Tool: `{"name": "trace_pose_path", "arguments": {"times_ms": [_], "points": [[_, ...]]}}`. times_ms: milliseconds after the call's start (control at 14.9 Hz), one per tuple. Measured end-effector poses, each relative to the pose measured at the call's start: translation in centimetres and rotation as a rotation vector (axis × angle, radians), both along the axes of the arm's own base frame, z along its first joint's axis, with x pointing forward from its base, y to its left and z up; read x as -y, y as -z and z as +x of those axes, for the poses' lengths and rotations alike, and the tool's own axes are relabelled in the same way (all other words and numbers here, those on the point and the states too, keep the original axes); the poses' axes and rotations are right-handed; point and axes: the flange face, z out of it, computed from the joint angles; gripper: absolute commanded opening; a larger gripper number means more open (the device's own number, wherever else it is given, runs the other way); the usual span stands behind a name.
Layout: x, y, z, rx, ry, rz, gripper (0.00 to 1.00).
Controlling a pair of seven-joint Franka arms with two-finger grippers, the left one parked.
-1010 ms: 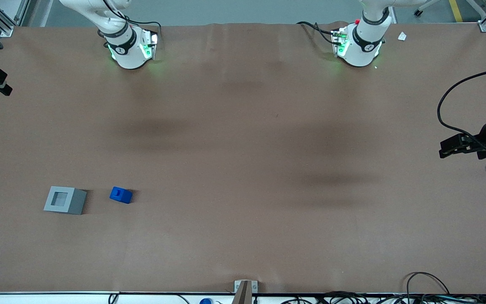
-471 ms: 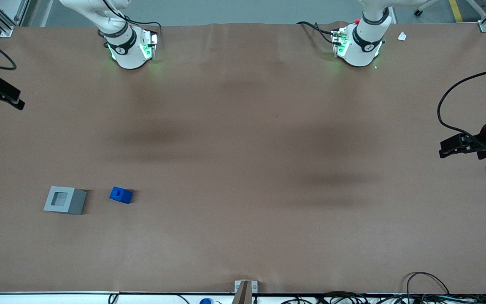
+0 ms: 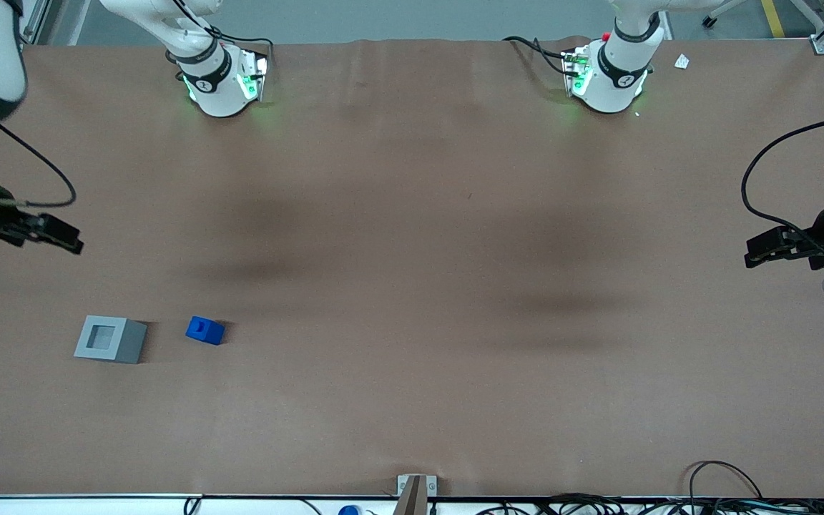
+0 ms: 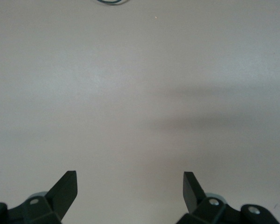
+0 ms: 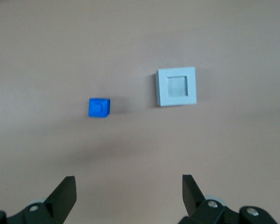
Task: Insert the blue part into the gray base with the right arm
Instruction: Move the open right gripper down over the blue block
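Note:
The blue part (image 3: 205, 330) sits on the brown table beside the gray base (image 3: 110, 339), a small gap between them, at the working arm's end. The base's square socket faces up and holds nothing. Both also show in the right wrist view: the blue part (image 5: 99, 108) and the gray base (image 5: 177, 87). My right gripper (image 3: 61, 238) is open and empty, high above the table, farther from the front camera than both parts. In the right wrist view its tips (image 5: 129, 185) stand wide apart with bare table between them.
The brown table cover (image 3: 412, 272) spreads wide around the two parts. The two arm bases (image 3: 220, 82) stand at the table's edge farthest from the front camera. Cables (image 3: 727, 493) lie along the near edge toward the parked arm's end.
My right arm has swung in from the table's edge, its gripper moving nearer to the front camera and toward the parts. The blue part and gray base have not moved.

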Motion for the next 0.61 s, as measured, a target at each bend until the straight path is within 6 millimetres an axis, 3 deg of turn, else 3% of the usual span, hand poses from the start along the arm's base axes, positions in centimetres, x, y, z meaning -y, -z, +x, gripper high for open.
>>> {"name": "trace_pose_path", "arguments": {"times_ms": [269,606], "points": [[-1.8,6.7,2.8,0.022,-0.025,-0.002,1.00],[-5.3,14.6,4.4,-0.026,-0.078,-0.004,1.00]]}}
